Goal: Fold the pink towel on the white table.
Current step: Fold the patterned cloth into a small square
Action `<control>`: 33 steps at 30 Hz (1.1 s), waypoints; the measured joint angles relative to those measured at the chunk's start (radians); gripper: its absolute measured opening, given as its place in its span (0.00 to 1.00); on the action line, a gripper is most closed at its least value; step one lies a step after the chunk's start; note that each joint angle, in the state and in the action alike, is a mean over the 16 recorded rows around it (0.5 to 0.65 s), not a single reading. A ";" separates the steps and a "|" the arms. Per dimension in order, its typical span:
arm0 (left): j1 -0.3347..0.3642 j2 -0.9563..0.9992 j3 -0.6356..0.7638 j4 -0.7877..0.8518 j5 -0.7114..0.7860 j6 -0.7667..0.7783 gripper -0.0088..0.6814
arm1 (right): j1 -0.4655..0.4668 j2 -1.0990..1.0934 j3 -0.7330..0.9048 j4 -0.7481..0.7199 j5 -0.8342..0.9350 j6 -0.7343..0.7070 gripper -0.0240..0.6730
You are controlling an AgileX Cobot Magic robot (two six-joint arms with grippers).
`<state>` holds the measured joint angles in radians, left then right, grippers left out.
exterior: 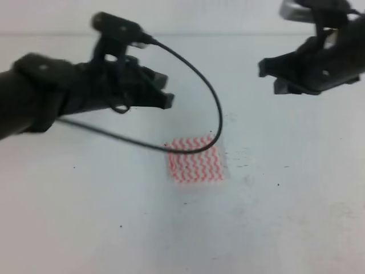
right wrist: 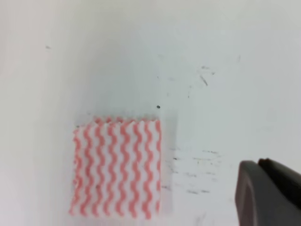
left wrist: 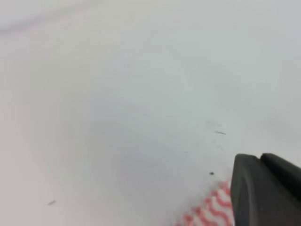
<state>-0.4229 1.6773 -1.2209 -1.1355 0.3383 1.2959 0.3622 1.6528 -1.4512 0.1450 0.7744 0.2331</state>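
Exterior high view: pink towel [exterior: 195,159], small squarish cloth with pink-and-white wavy stripes, lying flat near the middle of the white worktop [exterior: 285,217]. Left hand [exterior: 161,91] raised above the worktop, up and left of the towel, holding nothing; image blurred, spread of jaws cannot be told. Black cable [exterior: 194,74] loops from the left arm and crosses the towel's upper edge in the view. Right hand [exterior: 272,77] raised at upper right, well apart from the towel, holding nothing; spread likewise unclear. Left wrist view: bare worktop with small dark specks; towel corner [left wrist: 207,212] at the lower edge beside one dark finger [left wrist: 263,193]. Right wrist view: towel [right wrist: 117,167] flat at lower left; scuff marks [right wrist: 197,165] just beside it; one dark finger [right wrist: 268,193] at lower right.
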 joint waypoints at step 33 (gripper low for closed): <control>0.000 -1.399 1.078 -0.345 -0.338 0.123 0.01 | -0.001 -1.286 1.130 0.049 -0.535 -0.056 0.01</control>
<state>-0.4229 0.2779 -0.1430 -1.4807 0.0006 1.4192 0.3610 0.3665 -0.3212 0.1938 0.2390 0.1775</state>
